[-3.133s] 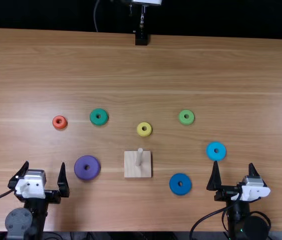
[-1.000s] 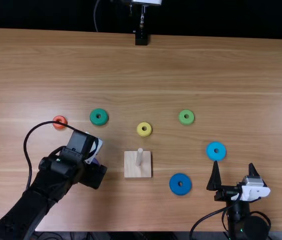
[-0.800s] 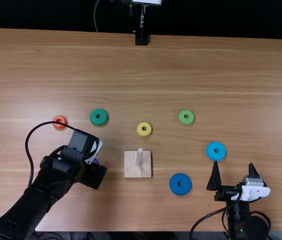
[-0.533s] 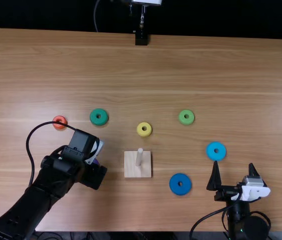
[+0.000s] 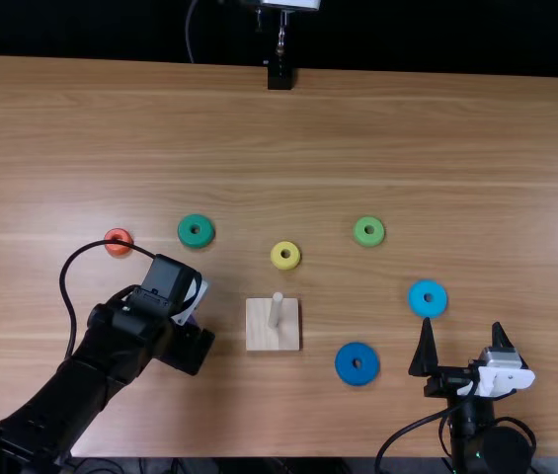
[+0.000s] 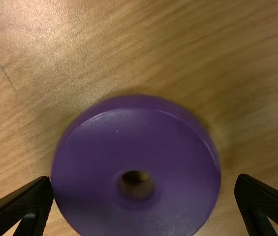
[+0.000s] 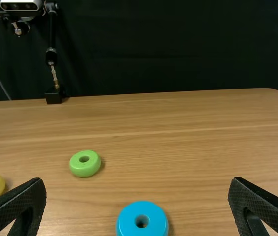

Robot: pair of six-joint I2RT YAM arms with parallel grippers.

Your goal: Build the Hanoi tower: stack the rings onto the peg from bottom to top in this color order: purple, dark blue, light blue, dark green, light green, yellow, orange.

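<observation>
Top view: peg [image 5: 276, 311] upright

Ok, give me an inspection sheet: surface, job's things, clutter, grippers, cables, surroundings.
surface: light brown table
purple ring: between the left gripper's fingers
dark blue, light blue, dark green, light green, yellow, orange: flat, spread apart
peg: bare, upright on its board
clutter: nothing seen
left gripper: open
right gripper: open, near light blue
cables: one arches over orange in the top view; another curves beside the right arm
surroundings: black backdrop, camera stand at the far edge
</observation>
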